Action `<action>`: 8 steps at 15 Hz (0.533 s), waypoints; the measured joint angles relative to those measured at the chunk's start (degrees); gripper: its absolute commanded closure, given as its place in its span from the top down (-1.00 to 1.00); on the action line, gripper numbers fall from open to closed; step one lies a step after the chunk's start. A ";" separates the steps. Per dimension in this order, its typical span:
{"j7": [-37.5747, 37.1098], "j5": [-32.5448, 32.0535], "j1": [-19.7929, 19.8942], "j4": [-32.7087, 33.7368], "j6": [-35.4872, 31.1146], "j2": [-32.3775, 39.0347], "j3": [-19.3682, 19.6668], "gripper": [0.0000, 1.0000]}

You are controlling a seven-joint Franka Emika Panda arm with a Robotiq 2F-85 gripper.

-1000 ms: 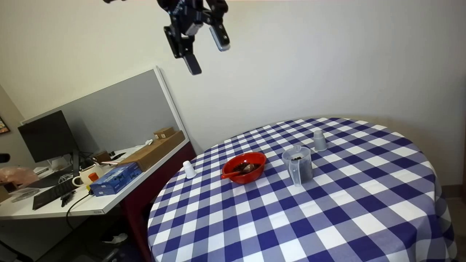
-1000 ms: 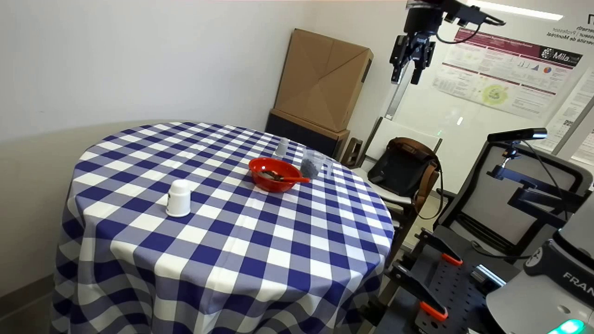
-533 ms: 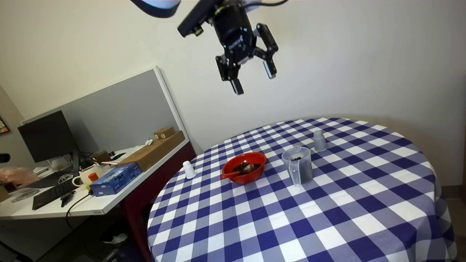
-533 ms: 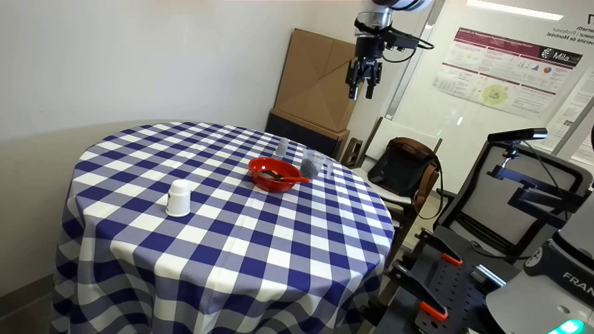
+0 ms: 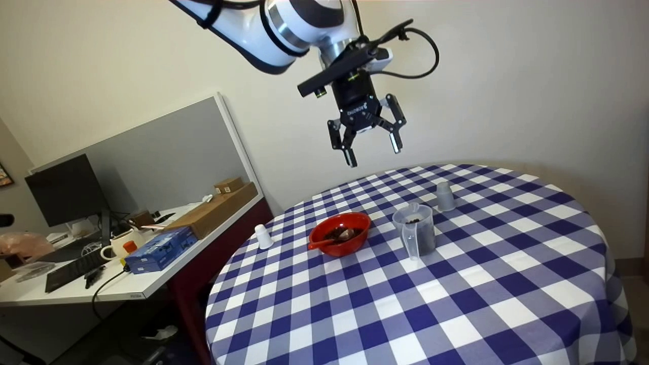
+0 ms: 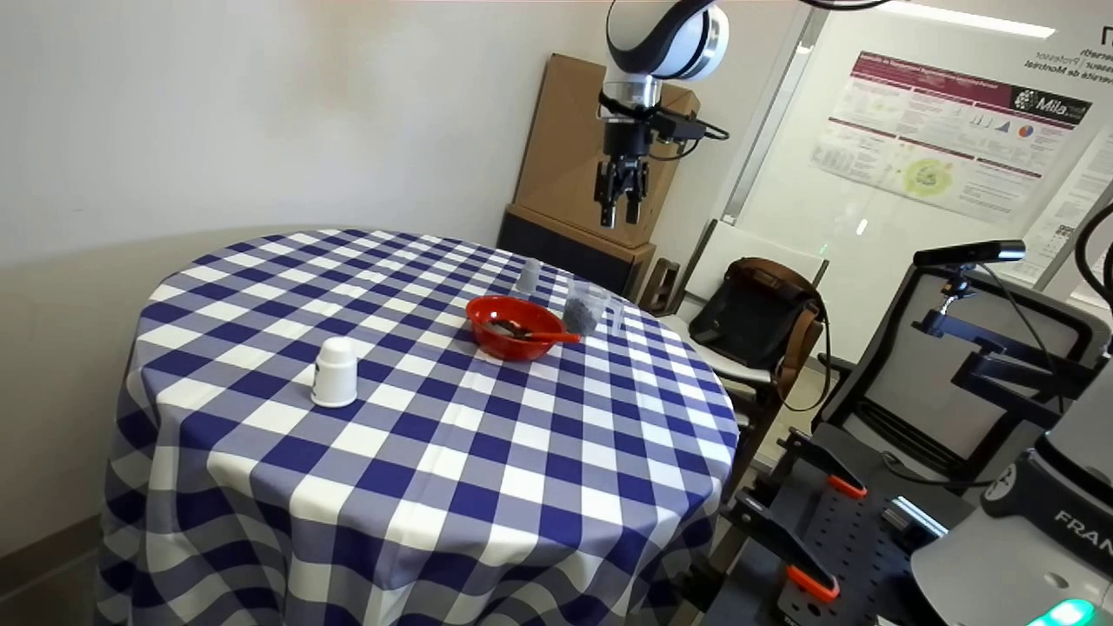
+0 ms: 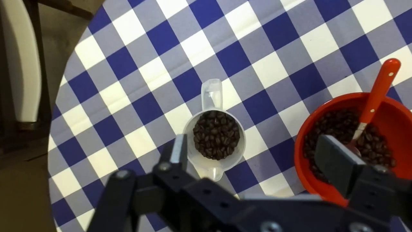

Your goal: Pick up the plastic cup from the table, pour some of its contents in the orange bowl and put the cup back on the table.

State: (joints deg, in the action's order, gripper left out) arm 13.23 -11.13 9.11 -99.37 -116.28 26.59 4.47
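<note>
The plastic cup (image 5: 420, 238), a translucent jug with a handle and spout, stands upright on the checkered table (image 5: 314, 324). From above, in the wrist view, dark beans show inside the cup (image 7: 202, 161). Beside it sits the orange bowl (image 5: 350, 248), also holding beans, with a red-handled spoon (image 7: 379, 90) leaning out over its rim. High above both, my gripper (image 5: 374, 158) hangs fingers down, wide open and touching nothing. Seen in the wrist view, the left finger (image 7: 178, 149) overlaps the cup's edge and the right one covers part of the bowl.
Behind the plastic cup, a small grey cup (image 5: 445, 196) stands upside down. A white one (image 6: 336, 372) stands apart, past the bowl. A cluttered desk (image 5: 127, 289) lies off the table. Cardboard boxes (image 6: 600, 148) and a chair with a bag (image 6: 748, 317) are beyond it.
My gripper has come down and in over the table, moving nearer the cup and bowl, with its fingers staying open. Cup, bowl and spoon stay where they were.
</note>
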 measured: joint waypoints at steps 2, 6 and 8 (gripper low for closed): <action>0.20 -0.07 0.28 2.28 0.01 3.20 0.16 1.00; 0.67 -0.12 0.93 5.81 0.12 8.54 0.36 1.00; 0.96 -0.12 1.24 7.19 0.33 10.64 0.38 1.00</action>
State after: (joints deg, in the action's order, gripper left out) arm 14.19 -11.25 10.35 -92.18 -115.95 37.23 4.85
